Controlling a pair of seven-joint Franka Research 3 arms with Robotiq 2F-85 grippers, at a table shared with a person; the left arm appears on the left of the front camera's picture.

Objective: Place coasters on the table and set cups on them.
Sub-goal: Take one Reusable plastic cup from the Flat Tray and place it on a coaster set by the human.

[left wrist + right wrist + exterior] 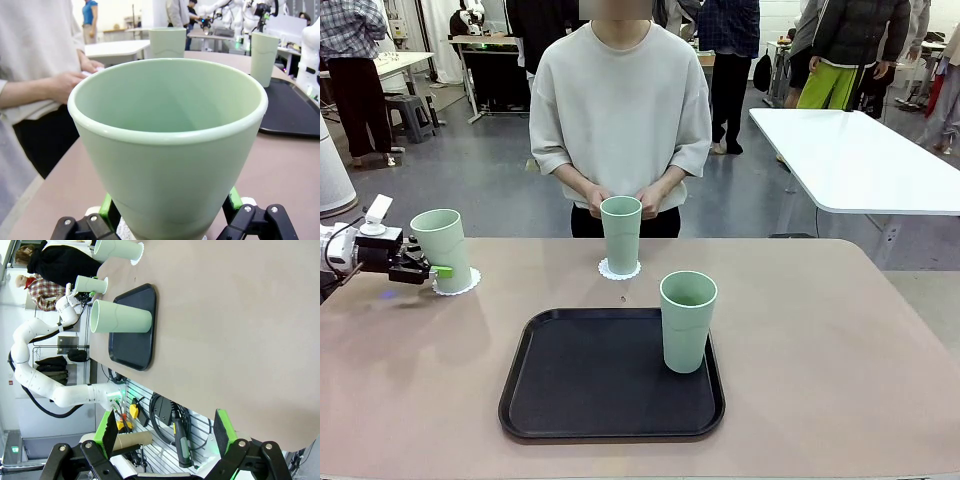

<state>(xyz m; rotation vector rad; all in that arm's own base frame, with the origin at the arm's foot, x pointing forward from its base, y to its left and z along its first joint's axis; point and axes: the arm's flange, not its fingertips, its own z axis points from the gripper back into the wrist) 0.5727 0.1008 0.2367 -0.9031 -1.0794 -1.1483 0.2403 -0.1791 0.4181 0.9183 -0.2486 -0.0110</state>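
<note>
At the far left, the left gripper (436, 271) was closed on the left cup (440, 238), its green pads pressed to either side low on the wall, just above the base. That cup stood, leaning slightly, on a coaster (467, 287) near the left edge of the table (840, 350). The middle cup (621, 232) stood upright on a second coaster (606, 270) at the far side, with the person's hands (596, 203) held together just behind its rim, apart from it. Nearer the robot lay the tray (580, 385), and the third cup (687, 325) stood on its right part with no coaster under it. The right gripper (166, 437) hung off the table edge with its jaws wide apart and nothing between them. The cups looked like thin, stiff plastic: probably light, easy to tip because they are tall, and smooth enough to slip, so a moderate squeeze should do. Since they taper downward, a hold low on the wall, as on the left cup, seemed to suit the jaw span, though a hold nearer mid-height would likely steady the third cup better when it is lifted. The paper coasters were probably flimsy and apt to slide or curl if a cup dragged across them. By count: three cups, two coasters on the table, one tray, two grippers.
</note>
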